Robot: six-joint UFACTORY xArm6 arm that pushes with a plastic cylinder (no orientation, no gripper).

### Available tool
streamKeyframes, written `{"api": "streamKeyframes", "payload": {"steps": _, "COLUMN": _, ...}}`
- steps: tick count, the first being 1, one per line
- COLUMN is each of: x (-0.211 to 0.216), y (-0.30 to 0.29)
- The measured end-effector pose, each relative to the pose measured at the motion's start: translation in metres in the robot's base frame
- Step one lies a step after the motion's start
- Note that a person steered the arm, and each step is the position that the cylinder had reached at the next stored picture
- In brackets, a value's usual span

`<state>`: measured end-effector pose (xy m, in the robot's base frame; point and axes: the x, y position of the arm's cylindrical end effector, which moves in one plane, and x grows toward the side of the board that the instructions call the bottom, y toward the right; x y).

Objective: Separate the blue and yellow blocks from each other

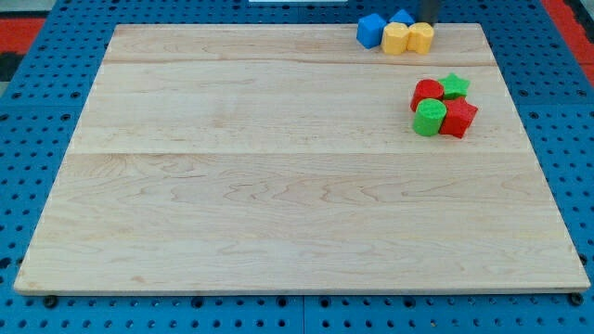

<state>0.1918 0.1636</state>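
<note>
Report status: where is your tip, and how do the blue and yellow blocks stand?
My tip behind cluster, top right. Blue blocks touching yellow blocks. Red-green group apart.

dark rod at the view's top edge, my tip (428, 22) down at the board

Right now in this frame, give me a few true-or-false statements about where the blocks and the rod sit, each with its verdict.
1. The blue blocks touch the yellow blocks. True.
2. The red and green blocks lie at the view's bottom left. False: they cluster at the right, below the blue-yellow group.
3. My tip is at the view's top, beside the yellow blocks. True.
4. The wooden board holds blocks in its middle. False: all blocks sit near its top right.
</note>
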Motion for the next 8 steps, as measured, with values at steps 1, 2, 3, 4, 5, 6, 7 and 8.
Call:
{"api": "streamKeyframes", "payload": {"steps": 1, "x": 0.005, "y": -0.042}}
{"api": "streamKeyframes", "payload": {"steps": 2, "x": 0.039, "y": -0.064}}
{"api": "streamKeyframes", "payload": {"steps": 3, "x": 0.051, "y": -0.062}}
{"api": "streamKeyframes", "payload": {"steps": 4, "x": 0.027, "y": -0.051}}
{"api": "streamKeyframes", "payload": {"steps": 5, "x": 0.005, "y": -0.035}}
{"api": "streamKeyframes", "payload": {"steps": 6, "x": 0.000, "y": 0.022}}
{"api": "streamKeyframes", "payload": {"steps": 7, "x": 0.002, "y": 0.088}}
{"api": "streamKeyframes", "payload": {"steps": 8, "x": 0.024, "y": 0.091}}
